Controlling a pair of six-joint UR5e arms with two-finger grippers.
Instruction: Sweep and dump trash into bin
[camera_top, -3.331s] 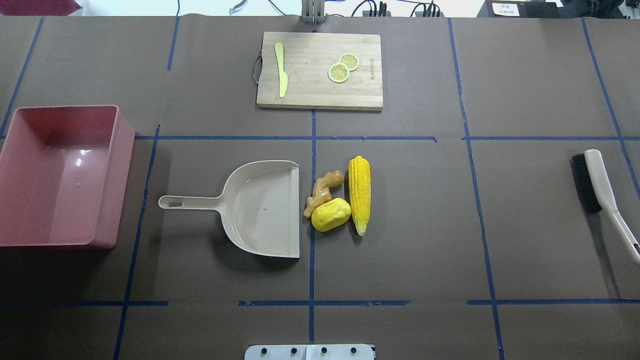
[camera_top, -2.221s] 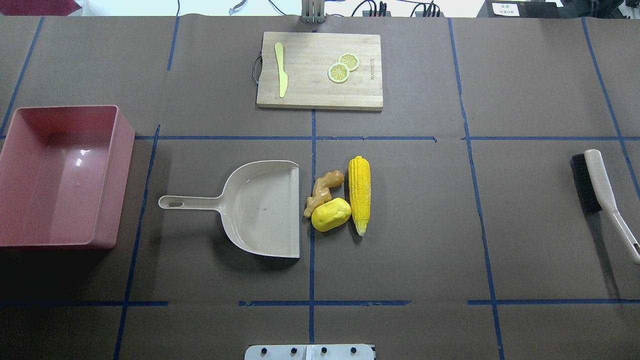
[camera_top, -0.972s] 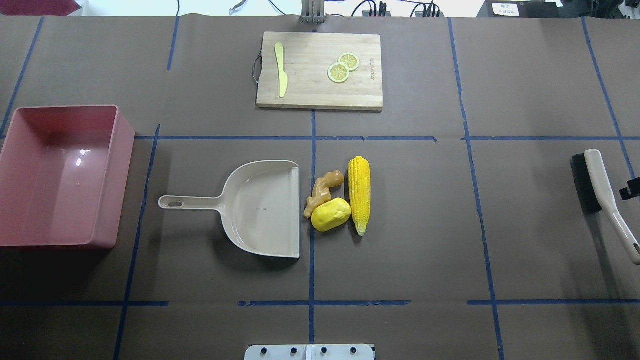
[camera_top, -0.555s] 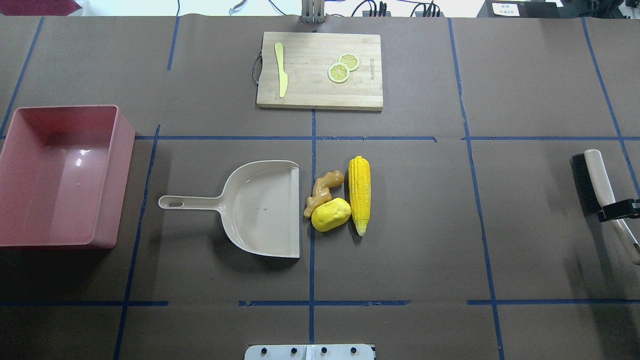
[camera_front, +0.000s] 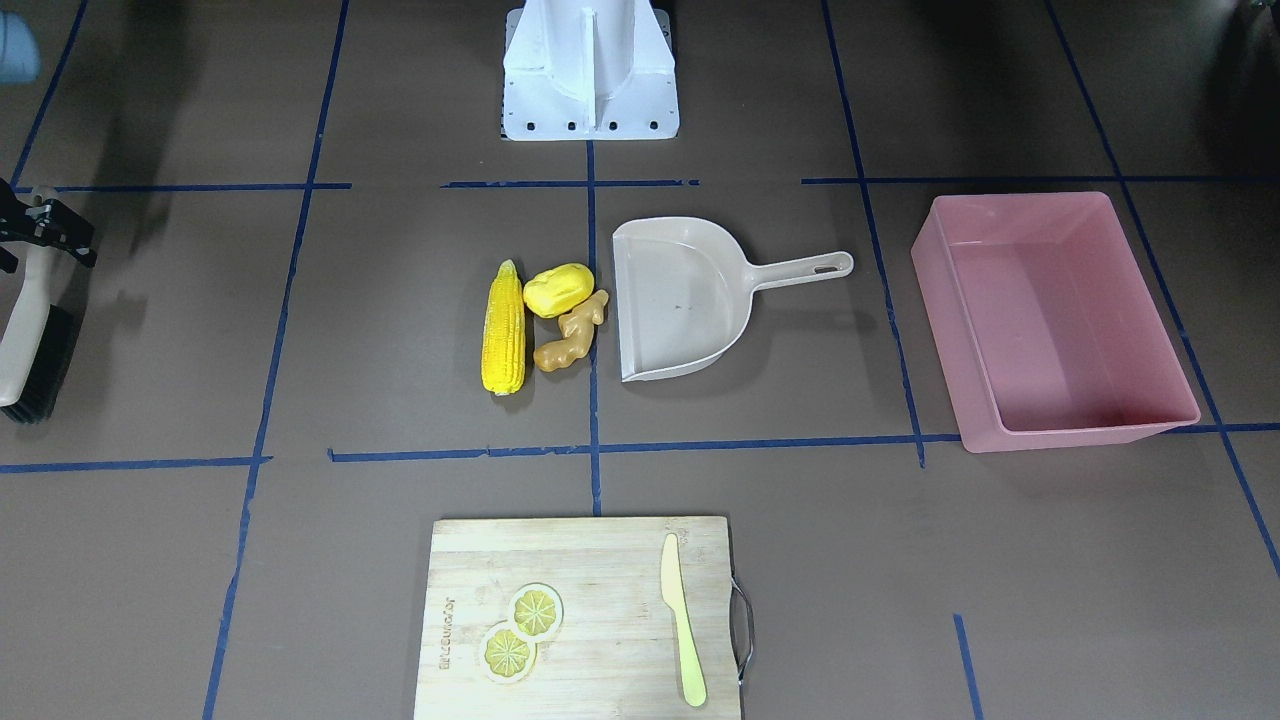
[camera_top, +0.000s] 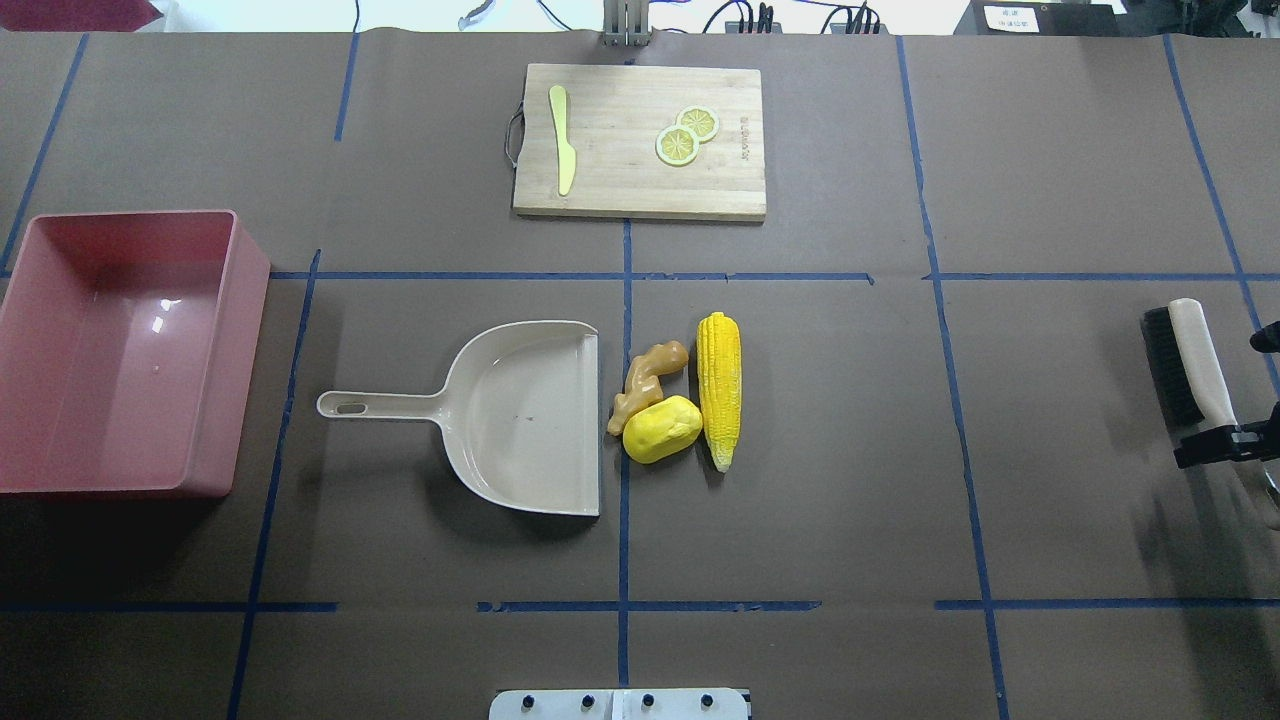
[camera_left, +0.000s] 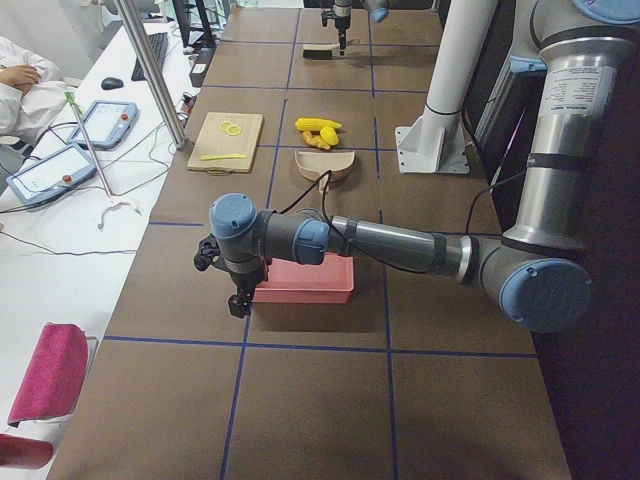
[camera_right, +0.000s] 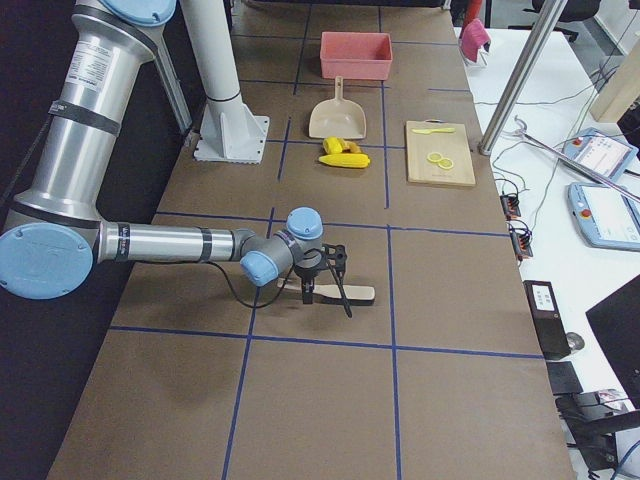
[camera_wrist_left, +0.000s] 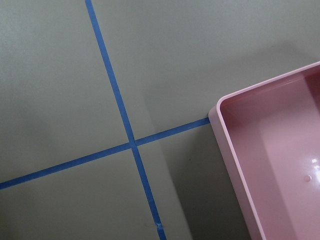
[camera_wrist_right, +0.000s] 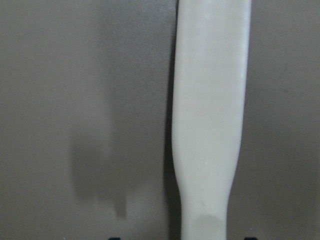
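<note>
- Front-facing: we see the long yellow corn cob (camera_front: 504, 330), lumpy yellow piece (camera_front: 558, 289) and tan ginger root (camera_front: 570, 343) bunched mid-table (camera_front: 400, 250), at 9 o'clock of the dustpan (camera_front: 680, 300). The pink bin (camera_front: 940, 310) sits at its 3 o'clock.
- Overhead: the right tool (camera_top: 1232, 443) is at the 3 o'clock edge, over the brush (camera_top: 1190, 350) handle.
- Left side: the left tool (camera_left: 238, 298) hangs beside the bin; we cannot tell its opening.
- Right wrist: the tool is spread wide, the handle between its tips, ungripped.

Pink bin (camera_top: 228, 400), yellow corn cob (camera_top: 720, 390), beige dustpan (camera_top: 520, 420).
</note>
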